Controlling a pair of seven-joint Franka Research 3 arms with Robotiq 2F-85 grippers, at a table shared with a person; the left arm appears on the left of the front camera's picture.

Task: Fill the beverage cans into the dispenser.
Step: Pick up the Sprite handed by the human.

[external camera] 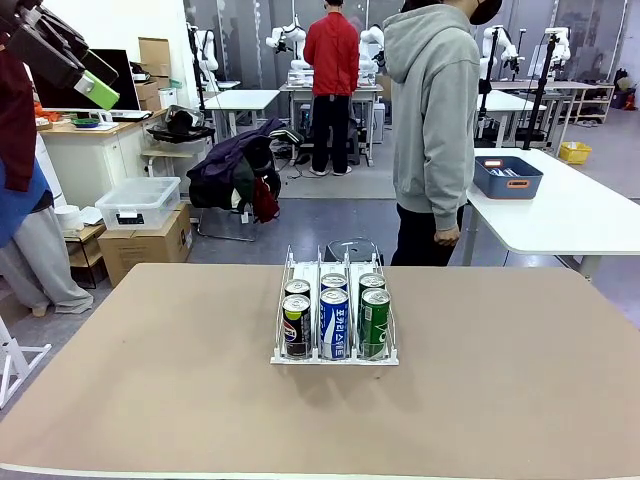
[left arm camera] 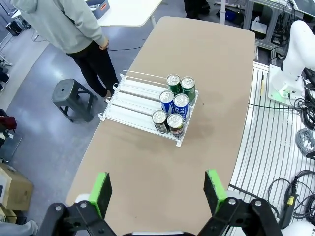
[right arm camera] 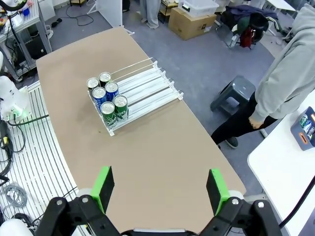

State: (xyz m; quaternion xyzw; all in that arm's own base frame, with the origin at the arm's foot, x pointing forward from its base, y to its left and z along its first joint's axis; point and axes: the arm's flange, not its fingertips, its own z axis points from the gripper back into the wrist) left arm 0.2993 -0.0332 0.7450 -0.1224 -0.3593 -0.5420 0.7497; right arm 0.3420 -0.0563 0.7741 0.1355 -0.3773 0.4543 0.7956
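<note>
Beverage cans (external camera: 334, 318) crowd the dispenser (external camera: 335, 358) front, frame centre. Left gripper (left arm camera: 157, 191) and right gripper (right arm camera: 160, 189) hover high, fingers wide; wrist views reveal the lanes' long rear.

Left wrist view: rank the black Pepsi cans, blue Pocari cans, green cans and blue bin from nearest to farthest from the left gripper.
1. Black Pepsi cans, in the dispenser lane closest to the left gripper.
2. Blue Pocari cans, middle lane.
3. Green cans, far lane.
4. Blue bin, on the white table at the top.

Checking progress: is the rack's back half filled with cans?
No, six cans stand at the front of the rack; the lanes behind are bare.
</note>
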